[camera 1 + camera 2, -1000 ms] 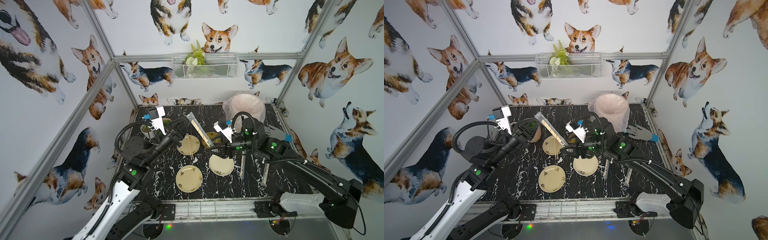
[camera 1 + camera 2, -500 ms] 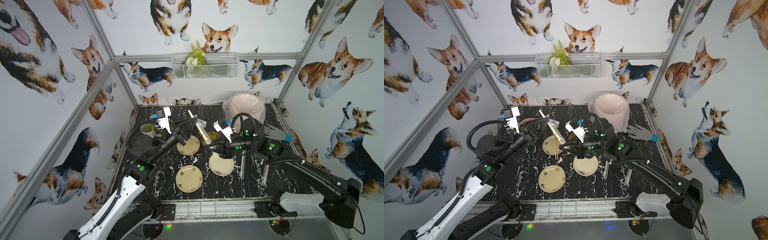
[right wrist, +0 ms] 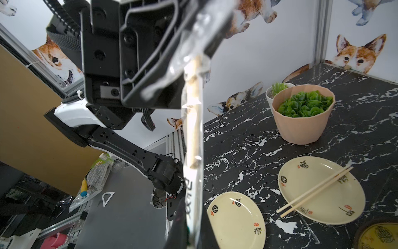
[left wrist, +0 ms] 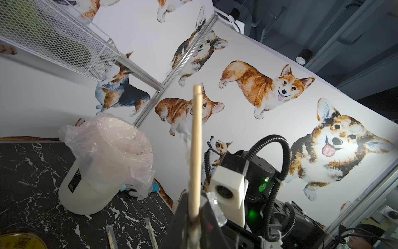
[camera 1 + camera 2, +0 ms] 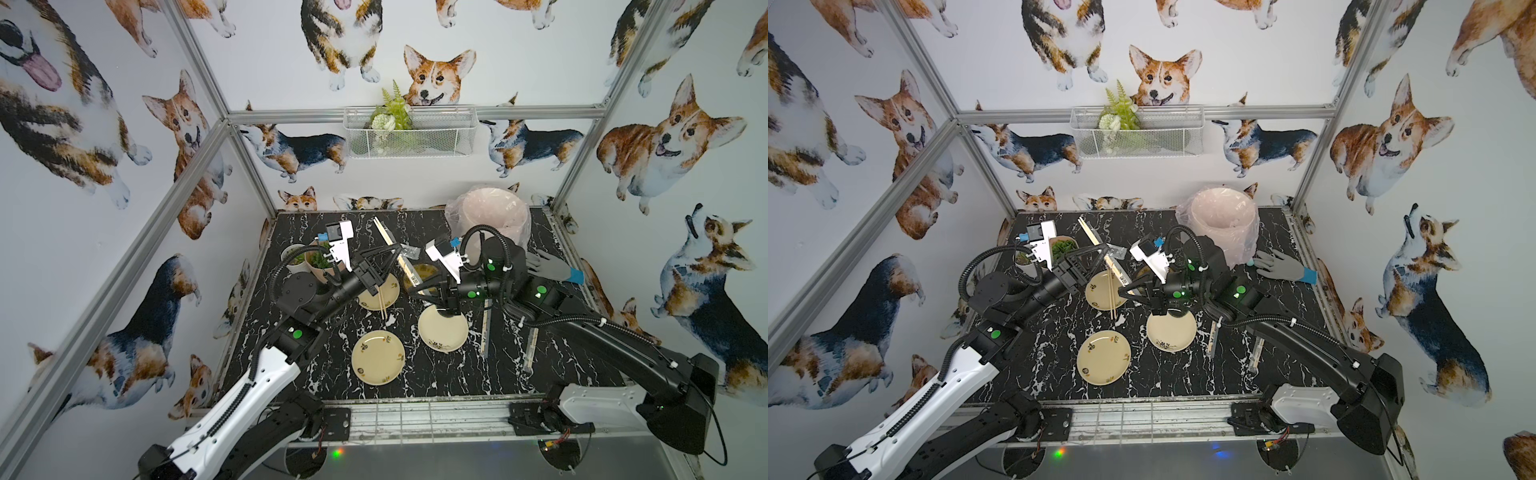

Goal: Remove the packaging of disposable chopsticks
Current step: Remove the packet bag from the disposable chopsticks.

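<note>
Now both my arms reach in from the front and meet above the middle of the surface (image 5: 457, 374), raised off it. My left claw (image 5: 399, 248) points rightward and is clamped on the chopsticks (image 5: 384, 230) at the upper mouth of the sleeve (image 5: 411, 274), their bare ends slanting up toward the back. My right claw (image 5: 413, 291) sits lower and points left, its wrist over a plate (image 5: 442, 336), and is pinched shut on the sleeve's printed end.

Top views overlook the whole table (image 5: 457, 374); wrist views close.
</note>
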